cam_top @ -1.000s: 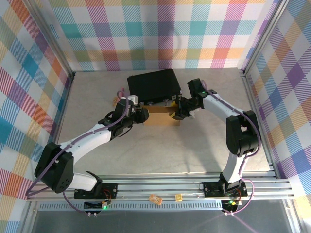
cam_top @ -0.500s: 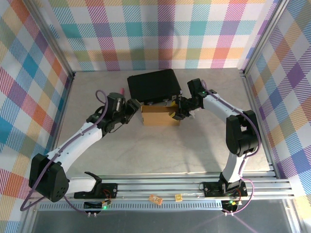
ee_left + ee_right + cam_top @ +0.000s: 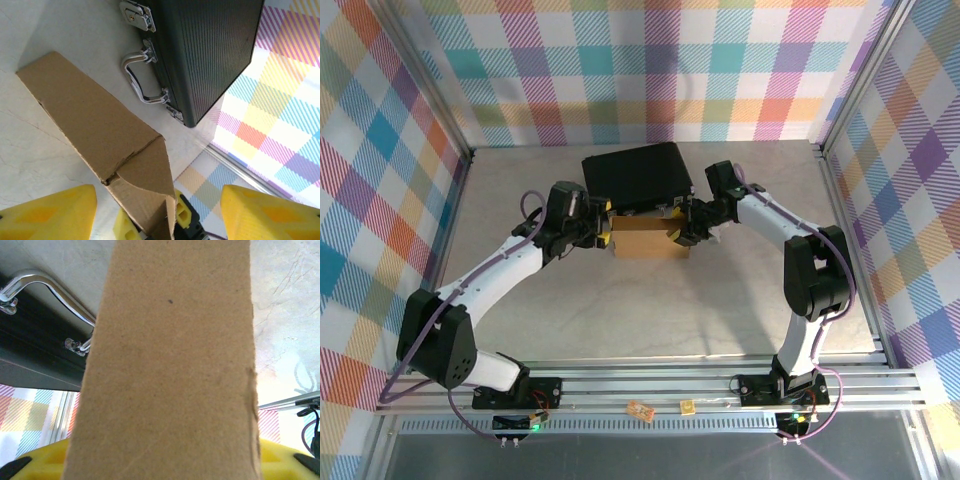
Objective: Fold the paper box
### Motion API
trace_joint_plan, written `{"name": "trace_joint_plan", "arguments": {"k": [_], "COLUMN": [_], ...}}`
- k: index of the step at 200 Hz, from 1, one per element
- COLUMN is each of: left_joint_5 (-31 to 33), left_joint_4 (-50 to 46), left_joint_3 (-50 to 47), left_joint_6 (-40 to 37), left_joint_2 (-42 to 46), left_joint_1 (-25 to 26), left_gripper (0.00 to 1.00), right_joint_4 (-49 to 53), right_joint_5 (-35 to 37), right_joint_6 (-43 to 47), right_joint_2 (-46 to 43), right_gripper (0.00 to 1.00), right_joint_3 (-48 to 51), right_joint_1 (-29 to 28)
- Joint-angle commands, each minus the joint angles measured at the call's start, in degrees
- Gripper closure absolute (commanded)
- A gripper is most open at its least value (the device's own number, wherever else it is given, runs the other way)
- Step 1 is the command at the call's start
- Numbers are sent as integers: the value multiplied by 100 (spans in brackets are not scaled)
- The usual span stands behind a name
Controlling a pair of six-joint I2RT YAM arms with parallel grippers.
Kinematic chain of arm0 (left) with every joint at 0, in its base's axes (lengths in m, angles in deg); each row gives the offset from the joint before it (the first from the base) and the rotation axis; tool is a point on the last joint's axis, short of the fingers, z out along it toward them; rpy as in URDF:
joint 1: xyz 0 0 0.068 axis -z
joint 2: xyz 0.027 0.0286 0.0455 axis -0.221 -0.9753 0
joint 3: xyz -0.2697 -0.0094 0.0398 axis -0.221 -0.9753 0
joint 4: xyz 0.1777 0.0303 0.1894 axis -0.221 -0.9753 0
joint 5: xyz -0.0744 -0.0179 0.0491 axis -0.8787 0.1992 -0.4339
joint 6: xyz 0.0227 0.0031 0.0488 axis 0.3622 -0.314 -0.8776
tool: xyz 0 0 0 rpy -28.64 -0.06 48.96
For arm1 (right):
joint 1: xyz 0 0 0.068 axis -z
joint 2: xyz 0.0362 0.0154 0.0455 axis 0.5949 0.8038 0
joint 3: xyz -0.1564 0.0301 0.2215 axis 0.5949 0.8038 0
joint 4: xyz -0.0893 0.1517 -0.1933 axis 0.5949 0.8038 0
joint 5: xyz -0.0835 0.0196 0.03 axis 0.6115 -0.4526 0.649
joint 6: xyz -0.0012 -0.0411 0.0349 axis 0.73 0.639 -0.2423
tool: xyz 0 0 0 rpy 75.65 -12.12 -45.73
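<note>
Your paper box (image 3: pixel 648 240), near the middle of the table (image 3: pixel 620 320), seems light but crease-prone; grip its ends. Your right gripper (image 3: pixel 675 232) clamps one end; left gripper (image 3: pixel 607 231) jaws apart.

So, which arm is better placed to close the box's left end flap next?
Left: the open left gripper is near that flap of the paper box, while the right gripper looks clamped on the far end.

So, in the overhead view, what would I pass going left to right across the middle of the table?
left gripper → paper box → right gripper. The black case lies behind the box and spans it, so it has no clear place in the line.
</note>
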Motion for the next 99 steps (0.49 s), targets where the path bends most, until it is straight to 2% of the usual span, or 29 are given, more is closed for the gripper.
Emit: {"name": "trace_joint_plan", "arguments": {"k": [1,57,99], "left_joint_5": [-140,-72,-92], "left_joint_4": [553,247,373], "left_joint_3": [-91,-299,-402], "left_joint_6": [460,580,571], "left_joint_2": [-240,-113,-143], "left_joint_1": [59,140,140], "left_gripper": [35,50,60], "right_joint_4": [83,74,83], "right_joint_5": [15,15,14], "right_joint_6": [-1,-22,3], "right_joint_2": [134,167,176], "right_gripper": [51,51,51], "right_joint_3": [-98,-120,-112], "right_joint_1": [-7,3,1]}}
